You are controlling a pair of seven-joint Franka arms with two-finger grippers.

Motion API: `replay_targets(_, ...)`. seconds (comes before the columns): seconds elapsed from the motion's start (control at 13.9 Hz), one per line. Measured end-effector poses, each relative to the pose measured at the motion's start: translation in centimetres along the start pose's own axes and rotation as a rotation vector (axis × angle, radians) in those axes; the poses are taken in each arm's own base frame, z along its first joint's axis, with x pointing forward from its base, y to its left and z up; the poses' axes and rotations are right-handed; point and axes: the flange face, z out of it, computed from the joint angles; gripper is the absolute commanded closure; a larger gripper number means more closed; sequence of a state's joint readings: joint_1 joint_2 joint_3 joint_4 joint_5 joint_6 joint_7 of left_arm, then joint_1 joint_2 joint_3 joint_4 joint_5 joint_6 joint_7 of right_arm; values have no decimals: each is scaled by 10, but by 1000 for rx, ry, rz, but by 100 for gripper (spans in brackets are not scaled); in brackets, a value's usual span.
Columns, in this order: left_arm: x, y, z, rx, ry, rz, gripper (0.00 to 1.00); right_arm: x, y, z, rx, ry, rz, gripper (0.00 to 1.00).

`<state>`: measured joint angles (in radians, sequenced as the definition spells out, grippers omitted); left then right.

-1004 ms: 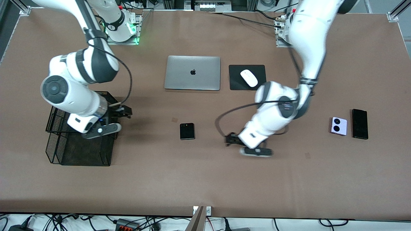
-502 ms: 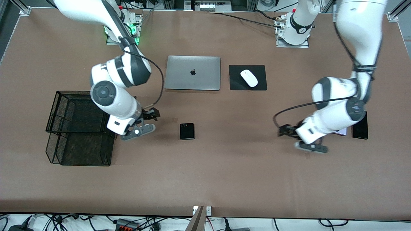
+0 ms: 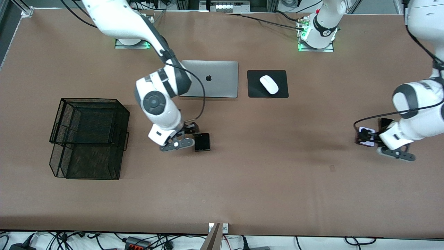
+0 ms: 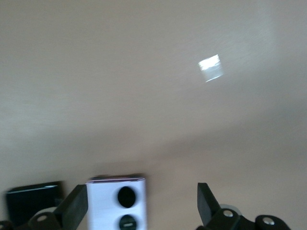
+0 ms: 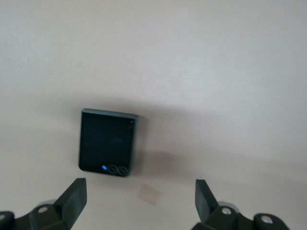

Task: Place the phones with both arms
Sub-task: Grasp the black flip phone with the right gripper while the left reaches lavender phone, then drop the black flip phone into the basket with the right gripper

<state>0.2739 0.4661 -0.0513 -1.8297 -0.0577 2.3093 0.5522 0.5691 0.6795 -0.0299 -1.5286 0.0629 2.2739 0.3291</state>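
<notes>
Both arms were out over the brown desk [image 3: 242, 194]. The right claw [image 3: 194, 133] hung over the small squarish black phone [image 3: 202, 142], its fingers [image 5: 74, 199] spread wide with nothing between them. In the right wrist view the black phone [image 5: 108, 143] lay flat, apart from both fingertips, showing two small round lenses near one edge. This phone sat near the middle of the desk, nearer to the front camera than the closed silver laptop [image 3: 213, 79].

The left claw [image 3: 364, 138] hung over the small squarish lilac phone with two black circles [image 3: 366, 134], toward the left arm's end of the desk. Its fingers [image 4: 76, 211] were also released and gripped nothing. In the left wrist view the lilac phone [image 4: 116, 201] lay between the two fingertips; whether either touched it could not be told. Just beside it lay the long black slab phone [image 3: 385, 122], mostly hidden under the left arm in the front view; one corner of it [image 4: 33, 203] showed in the left wrist view.

All three phones lay flat on the desk surface.

A two-tier black wire-mesh tray [image 3: 88, 139] stood toward the right arm's end of the desk, well apart from the black phone. A white mouse [image 3: 269, 84] rested on a black rectangular mouse pad [image 3: 281, 91] beside the laptop.
</notes>
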Motion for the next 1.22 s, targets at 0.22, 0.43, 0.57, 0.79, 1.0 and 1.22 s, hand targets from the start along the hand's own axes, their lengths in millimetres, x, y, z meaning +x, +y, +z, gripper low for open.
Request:
replay_targets(0.22, -19, -28, 4, 1, -1, 64, 0, -10, -24, 34, 2, 6, 50, 0)
replay_targets(0.43, -23, -27, 34, -12, -14, 86, 0, -16, -40, 60, -5, -7, 60, 0)
replay_targets(0.57, -26, -28, 61, -23, -28, 110, 0, -18, -49, 73, -7, -11, 55, 0)
replay_targets(0.79, -30, -30, 78, -34, -39, 137, 0, -13, -54, 79, -3, 1, 53, 0)
replay_targets(1.0, -32, -32, 79, -36, -42, 135, 0, -9, -51, 82, -2, 16, 57, 0)
replay_targets(1.22, -39, -38, 83, -45, -52, 113, 0, -10, -47, 91, -14, 13, 55, 0)
